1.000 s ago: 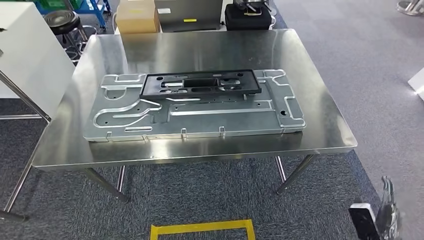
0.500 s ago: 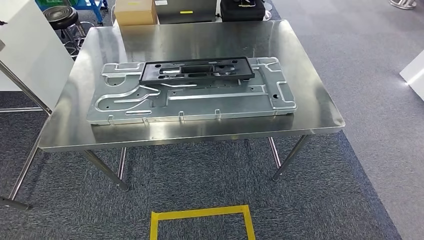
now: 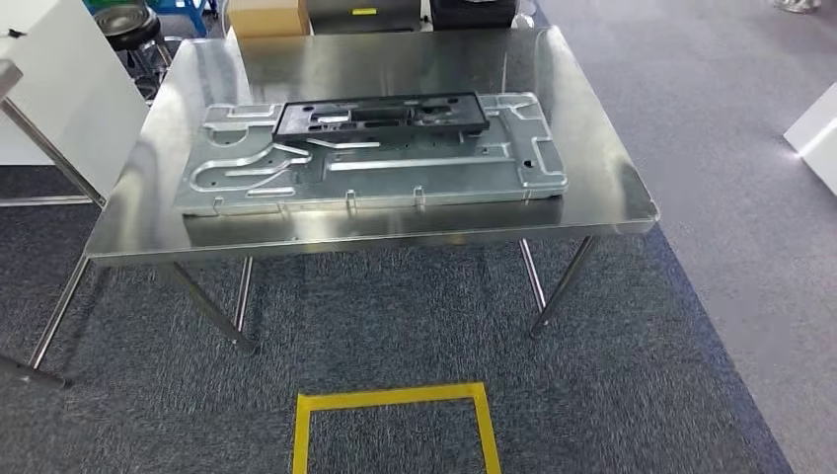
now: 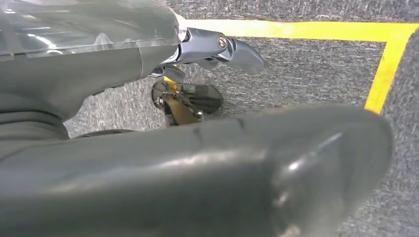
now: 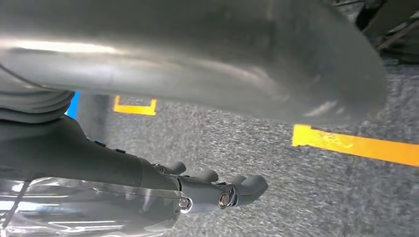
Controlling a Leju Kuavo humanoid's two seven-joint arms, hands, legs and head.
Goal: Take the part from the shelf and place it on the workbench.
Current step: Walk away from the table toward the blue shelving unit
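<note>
A black plastic frame part (image 3: 380,114) lies flat on a large stamped silver metal panel (image 3: 395,178), which rests on the steel workbench (image 3: 385,54) ahead of me. In the left wrist view my left hand (image 4: 148,54) hangs over the carpet, fingers (image 4: 237,52) stretched out and thumb (image 4: 247,168) apart, holding nothing. My right hand (image 5: 163,182) in the right wrist view also hangs over the carpet with its fingers (image 5: 237,190) extended and nothing in it.
A yellow tape square (image 3: 390,400) marks the grey carpet between me and the bench. A white cabinet (image 3: 59,89) and a black stool (image 3: 133,25) stand at the left. A cardboard box (image 3: 266,15) sits behind the bench, a white object (image 3: 814,133) at the right.
The whole picture has shifted: the workbench now sits higher and smaller, so the camera has backed away. My right hand has dropped out of the head view's lower right corner.
</note>
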